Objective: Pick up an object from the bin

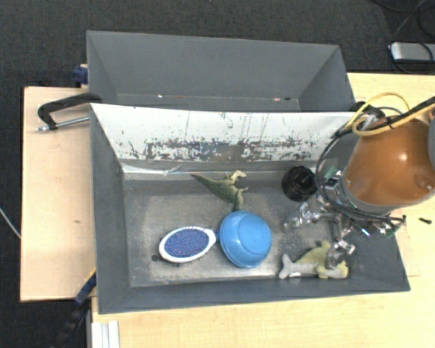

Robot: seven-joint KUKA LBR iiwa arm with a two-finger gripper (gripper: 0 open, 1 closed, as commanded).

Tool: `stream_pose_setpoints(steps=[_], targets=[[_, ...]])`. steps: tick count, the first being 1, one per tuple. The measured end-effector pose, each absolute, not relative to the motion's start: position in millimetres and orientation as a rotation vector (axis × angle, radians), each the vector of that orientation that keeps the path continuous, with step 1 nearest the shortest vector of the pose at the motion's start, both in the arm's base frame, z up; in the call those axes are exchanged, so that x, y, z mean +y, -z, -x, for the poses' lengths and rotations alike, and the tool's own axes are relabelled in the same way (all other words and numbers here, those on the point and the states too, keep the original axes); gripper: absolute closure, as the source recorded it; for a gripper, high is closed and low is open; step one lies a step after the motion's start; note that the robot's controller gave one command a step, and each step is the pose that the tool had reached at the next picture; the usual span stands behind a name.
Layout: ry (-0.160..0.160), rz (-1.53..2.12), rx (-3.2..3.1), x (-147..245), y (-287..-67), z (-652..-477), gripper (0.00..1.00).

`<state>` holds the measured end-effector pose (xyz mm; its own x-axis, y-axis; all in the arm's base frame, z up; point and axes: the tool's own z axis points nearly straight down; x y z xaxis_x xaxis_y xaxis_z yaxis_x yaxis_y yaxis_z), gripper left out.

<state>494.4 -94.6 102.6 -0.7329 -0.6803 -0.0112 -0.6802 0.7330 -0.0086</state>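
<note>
Down by the bin's [203,292] front right corner, with bare floor to its left, the pincer [338,251] hangs over a pale toy animal [304,267]; whether spread or pressed together, I cannot tell.

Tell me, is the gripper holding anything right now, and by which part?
Cannot tell. The gripper is down at the right end of the pale toy in the near right corner of the bin, but whether it grips it is unclear.

At the frame's right we saw a glossy orange domed cover [388,167], yellow and black cables [373,119] looped over its top, and a gripper [338,246] of seemingly bare silvery metal.
</note>
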Motion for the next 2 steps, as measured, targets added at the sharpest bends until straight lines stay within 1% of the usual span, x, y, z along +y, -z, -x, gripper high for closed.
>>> stream_pose_setpoints(steps=[1, 2], targets=[[0.002, 1.462, 2.773, -71, -101, -496.3, 0.00], [0.004, 1.740, 2.612, -73, -74, -496.1, 0.00]])
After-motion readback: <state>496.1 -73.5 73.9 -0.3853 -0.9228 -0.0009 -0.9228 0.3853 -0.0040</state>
